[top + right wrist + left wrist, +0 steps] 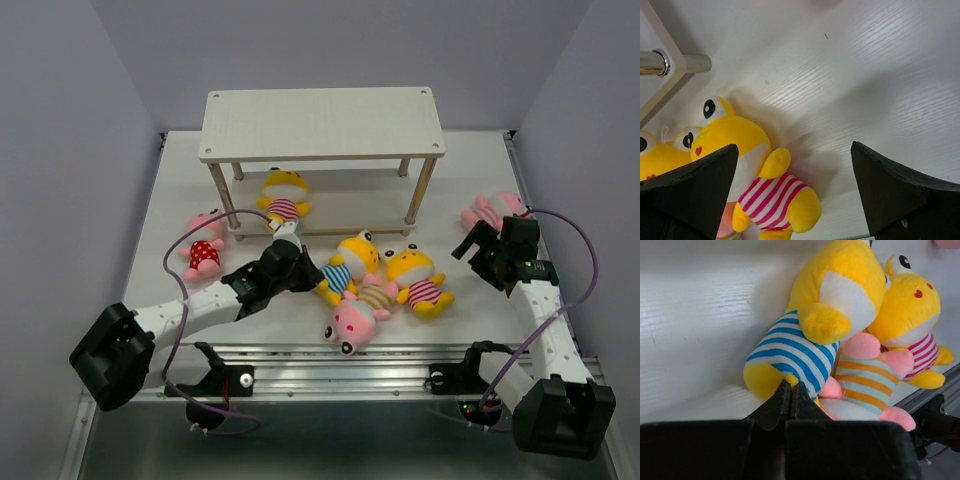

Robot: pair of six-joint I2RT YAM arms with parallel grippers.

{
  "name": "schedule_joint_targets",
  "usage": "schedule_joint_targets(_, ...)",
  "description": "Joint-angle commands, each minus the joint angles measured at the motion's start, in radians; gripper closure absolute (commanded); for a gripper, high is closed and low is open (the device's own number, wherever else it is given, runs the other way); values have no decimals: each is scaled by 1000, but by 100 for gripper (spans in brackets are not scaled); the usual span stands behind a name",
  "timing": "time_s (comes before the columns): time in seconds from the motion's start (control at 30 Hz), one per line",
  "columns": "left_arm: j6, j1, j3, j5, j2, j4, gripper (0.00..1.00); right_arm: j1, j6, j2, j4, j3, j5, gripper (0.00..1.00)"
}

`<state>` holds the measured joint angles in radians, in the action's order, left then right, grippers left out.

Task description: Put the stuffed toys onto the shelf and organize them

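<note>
The shelf stands at the back, with a yellow toy in pink stripes lying at its lower board. A yellow toy in blue stripes, a yellow toy in pink stripes and a pink toy in orange stripes lie bunched in the middle. A pink red-dotted toy lies at the left and another pink toy at the right. My left gripper is shut, pinching the blue-striped toy's bottom edge. My right gripper is open and empty, right of the bunch.
A metal shelf leg shows in the right wrist view. A metal rail runs along the table's near edge. Grey walls close in the table on three sides.
</note>
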<state>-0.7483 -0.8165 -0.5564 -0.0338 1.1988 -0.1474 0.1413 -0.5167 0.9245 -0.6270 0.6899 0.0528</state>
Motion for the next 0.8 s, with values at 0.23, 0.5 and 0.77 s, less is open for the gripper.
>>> schedule_joint_targets(0.23, -23, -7, 41, 11, -298, -142, 100, -9, -11, -6, 49, 65, 5, 0)
schedule_joint_targets(0.5, -77, -7, 21, -26, -323, -262, 100, -9, -3, -10, 73, 69, 9, 0)
schedule_joint_targets(0.77, -152, -7, -31, -141, -193, -404, 100, -9, 7, -9, 99, 68, 16, 0)
